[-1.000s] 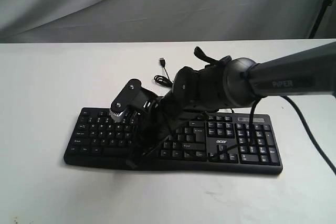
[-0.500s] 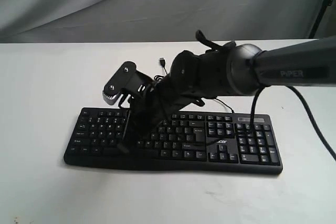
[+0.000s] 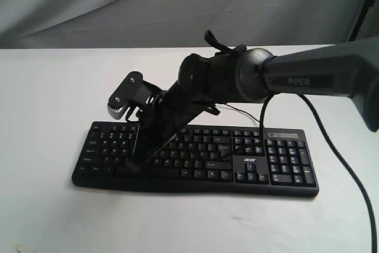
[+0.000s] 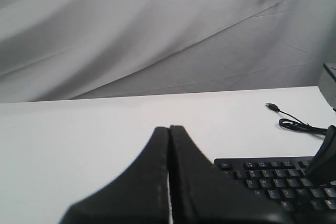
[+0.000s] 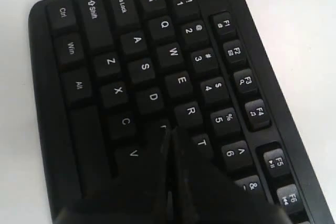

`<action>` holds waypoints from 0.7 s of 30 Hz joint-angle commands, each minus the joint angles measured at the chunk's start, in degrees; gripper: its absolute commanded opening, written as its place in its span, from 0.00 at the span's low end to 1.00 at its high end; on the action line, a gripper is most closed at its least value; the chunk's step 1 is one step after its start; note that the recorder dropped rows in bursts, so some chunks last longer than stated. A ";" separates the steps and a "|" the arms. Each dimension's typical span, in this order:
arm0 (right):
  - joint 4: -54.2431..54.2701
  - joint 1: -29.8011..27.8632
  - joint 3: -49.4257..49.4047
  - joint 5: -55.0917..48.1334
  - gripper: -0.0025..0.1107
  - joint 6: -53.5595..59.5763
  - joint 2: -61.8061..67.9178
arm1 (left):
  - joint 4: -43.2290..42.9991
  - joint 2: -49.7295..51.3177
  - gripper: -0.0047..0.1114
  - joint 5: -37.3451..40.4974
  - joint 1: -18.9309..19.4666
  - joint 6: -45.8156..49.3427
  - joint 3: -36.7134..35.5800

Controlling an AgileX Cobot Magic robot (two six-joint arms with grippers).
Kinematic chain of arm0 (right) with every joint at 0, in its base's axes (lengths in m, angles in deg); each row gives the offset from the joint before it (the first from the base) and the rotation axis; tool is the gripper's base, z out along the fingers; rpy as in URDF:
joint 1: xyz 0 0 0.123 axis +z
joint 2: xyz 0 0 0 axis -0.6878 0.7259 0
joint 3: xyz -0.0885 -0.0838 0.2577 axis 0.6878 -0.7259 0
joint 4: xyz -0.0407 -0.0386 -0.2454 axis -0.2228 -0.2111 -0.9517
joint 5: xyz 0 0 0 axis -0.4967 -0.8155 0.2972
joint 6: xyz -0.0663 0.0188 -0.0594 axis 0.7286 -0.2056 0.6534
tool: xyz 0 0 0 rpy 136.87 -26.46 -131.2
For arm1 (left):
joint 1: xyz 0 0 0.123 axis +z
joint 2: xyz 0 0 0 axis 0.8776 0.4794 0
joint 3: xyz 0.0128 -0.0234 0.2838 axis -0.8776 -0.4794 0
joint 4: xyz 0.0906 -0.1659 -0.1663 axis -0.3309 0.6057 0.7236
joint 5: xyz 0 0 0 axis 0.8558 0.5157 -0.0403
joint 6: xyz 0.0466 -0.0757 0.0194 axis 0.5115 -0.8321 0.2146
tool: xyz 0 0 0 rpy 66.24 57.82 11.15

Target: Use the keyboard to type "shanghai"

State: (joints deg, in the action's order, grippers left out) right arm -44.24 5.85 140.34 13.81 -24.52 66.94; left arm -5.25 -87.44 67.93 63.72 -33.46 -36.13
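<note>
The black keyboard (image 3: 278, 170) lies across the white table, its "acer" logo beside the number pad. My right arm reaches over it from the right, and the right gripper (image 3: 135, 164) is shut, its tips pointing down at the keyboard's left half. In the right wrist view the right gripper (image 5: 169, 130) ends over the key between D and the hidden G, below R, on the keyboard (image 5: 136, 40); whether it touches is unclear. The left gripper (image 4: 169, 128) is shut and empty, held above bare table left of the keyboard (image 4: 273, 179). It does not show in the exterior view.
The thin USB cable (image 4: 294, 124) lies coiled on the table behind the keyboard, partly hidden by the right arm (image 3: 249, 81) in the exterior view. A grey cloth backdrop (image 3: 118, 4) hangs behind the table. A black stand leg (image 3: 364, 4) is at the far right.
The right arm has swung left and lifted at the wrist. Its shut gripper tip has moved left along the keyboard, from near the middle keys to the left-hand letter keys.
</note>
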 commanded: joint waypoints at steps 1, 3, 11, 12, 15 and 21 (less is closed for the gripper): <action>-0.94 -0.16 0.36 -0.41 0.02 -0.73 -0.25 | 0.00 -0.14 0.04 -0.34 -0.37 -0.15 -0.10; -0.94 -0.16 0.36 -0.40 0.02 -0.73 -0.11 | 0.00 -0.14 0.04 -0.34 -0.37 -0.15 -0.10; -0.68 -0.16 0.36 0.31 0.02 -0.73 1.16 | 0.00 -0.14 0.04 -0.34 -0.37 -0.15 -0.10; -0.68 -0.16 0.36 0.44 0.02 -0.73 1.16 | 0.00 -0.14 0.04 -0.34 -0.37 -0.15 -0.10; -0.68 -0.16 0.36 0.55 0.02 -0.73 1.59 | 0.00 -0.14 0.04 -0.34 -0.37 -0.15 -0.10; -0.78 -0.16 0.36 0.70 0.02 -0.73 2.16 | 0.00 -0.14 0.04 -0.34 -0.37 -0.15 -0.10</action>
State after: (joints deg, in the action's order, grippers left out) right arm -44.60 5.85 140.47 14.38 -24.98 69.43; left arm -5.25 -87.44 67.93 63.72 -33.46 -36.13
